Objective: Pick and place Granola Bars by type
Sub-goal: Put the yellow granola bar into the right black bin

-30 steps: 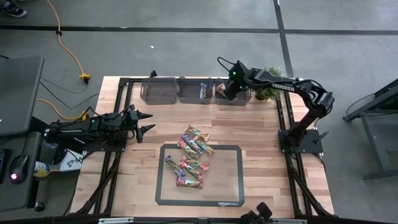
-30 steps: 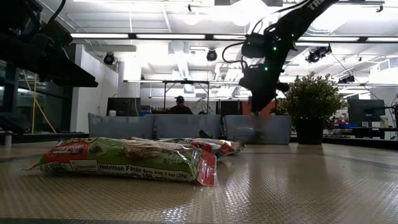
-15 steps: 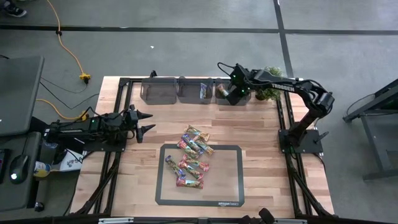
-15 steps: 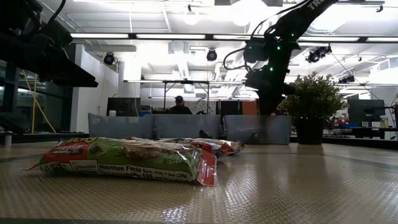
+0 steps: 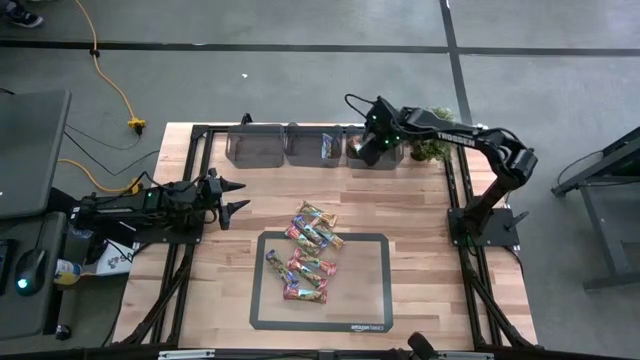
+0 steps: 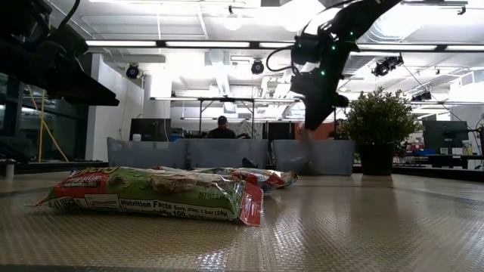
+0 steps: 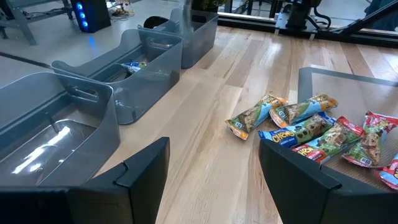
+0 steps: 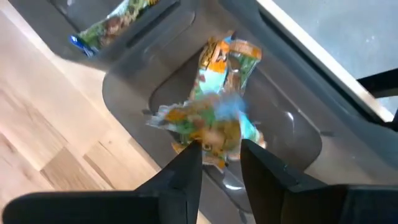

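The wooden surface carries a dark mat strewn with Granola Bars. Three grey bins are lined along the far edge. Over the rightmost bin, a green-tan bar has just been let go by the right pincer. The left pincer is parked open at the left edge.

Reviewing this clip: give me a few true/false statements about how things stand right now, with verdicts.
1. The right gripper is above the rightmost grey translucent plastic bin. True.
2. The left gripper holds a bar. False: it is open and empty, at the table's left side.
3. The leftmost grey bin holds several bars. False: it looks empty.
4. Shiny-wrapped granola bars lie clustered on and beside the dark-framed mat. True.
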Available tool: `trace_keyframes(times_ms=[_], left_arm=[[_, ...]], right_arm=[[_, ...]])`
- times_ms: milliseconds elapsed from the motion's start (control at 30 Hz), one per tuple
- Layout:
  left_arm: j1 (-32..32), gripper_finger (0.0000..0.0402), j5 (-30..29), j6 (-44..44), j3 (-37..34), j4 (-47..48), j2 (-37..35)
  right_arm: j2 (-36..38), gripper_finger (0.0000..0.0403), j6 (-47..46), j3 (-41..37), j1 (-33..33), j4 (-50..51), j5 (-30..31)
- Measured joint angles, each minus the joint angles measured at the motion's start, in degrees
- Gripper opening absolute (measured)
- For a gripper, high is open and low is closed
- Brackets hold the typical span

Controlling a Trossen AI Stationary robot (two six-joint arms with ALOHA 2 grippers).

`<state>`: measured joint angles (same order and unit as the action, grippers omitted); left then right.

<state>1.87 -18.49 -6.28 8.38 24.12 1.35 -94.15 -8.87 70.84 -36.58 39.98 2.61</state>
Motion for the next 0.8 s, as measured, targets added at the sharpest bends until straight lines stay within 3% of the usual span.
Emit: trace_keyframes(times_ms=[300, 433, 800], left_arm=[[0.0, 0.0243, 0.0, 0.0, 0.0, 0.0, 0.0], [0.0, 0.0243, 0.0, 0.0, 0.0, 0.0, 0.0], [0.0, 0.0243, 0.0, 0.0, 0.0, 0.0, 0.0]], right_arm=[[0.0, 0.0168, 1.4, 0.3, 0.0, -0.7, -0.1], [0.0, 0.0194, 1.4, 0.3, 0.0, -3.9, -3.1], [0.1, 0.0204, 1.8, 0.4, 5.5, -20.5, -12.9]])
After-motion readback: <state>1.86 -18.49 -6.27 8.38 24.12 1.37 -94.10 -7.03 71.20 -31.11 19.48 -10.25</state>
